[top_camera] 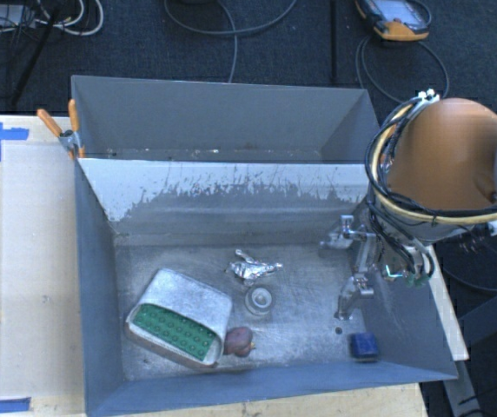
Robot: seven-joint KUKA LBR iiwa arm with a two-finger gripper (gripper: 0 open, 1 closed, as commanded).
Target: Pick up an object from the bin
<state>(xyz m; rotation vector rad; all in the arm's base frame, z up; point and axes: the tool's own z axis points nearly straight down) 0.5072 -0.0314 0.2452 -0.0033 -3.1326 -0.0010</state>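
Hovering end effector [351, 278] near blue block [363, 346]

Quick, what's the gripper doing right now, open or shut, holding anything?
Gripper: open, nothing between its fingers; a small blue block lies on the bin floor close by.

Beyond the grey bin [222, 120] lies a dark blue carpeted floor [127, 55]. Black cables [231, 31] loop across it, an orange-and-black device [394, 16] lies beyond the bin's right corner, and white cables [79, 11] beyond its left.
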